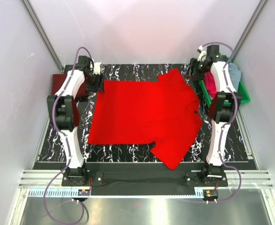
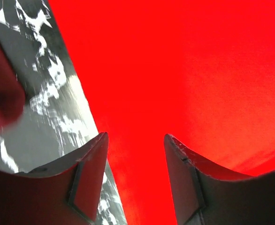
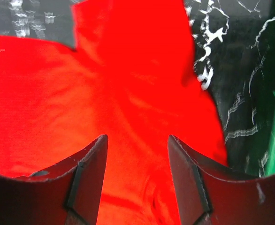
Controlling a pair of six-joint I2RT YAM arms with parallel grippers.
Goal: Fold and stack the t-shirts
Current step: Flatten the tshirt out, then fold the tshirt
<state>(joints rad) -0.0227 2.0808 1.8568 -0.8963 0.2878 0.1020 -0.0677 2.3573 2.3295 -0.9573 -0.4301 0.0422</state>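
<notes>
Left pincer (image 2: pixel 135 137): jaws stood partly apart, nothing gripped. The red t-shirt (image 1: pixel 142 117) is spread flat directly beneath it, with the cloth edge running under its left-hand finger. Right pincer (image 3: pixel 137 137): wide apart, empty, with a sleeve just ahead of it. Step judged: shirt laid out, first fold not yet begun. Next: the far edge must be pinched at both ends. Clearance above the cloth probably small, can't be confirmed.
</notes>
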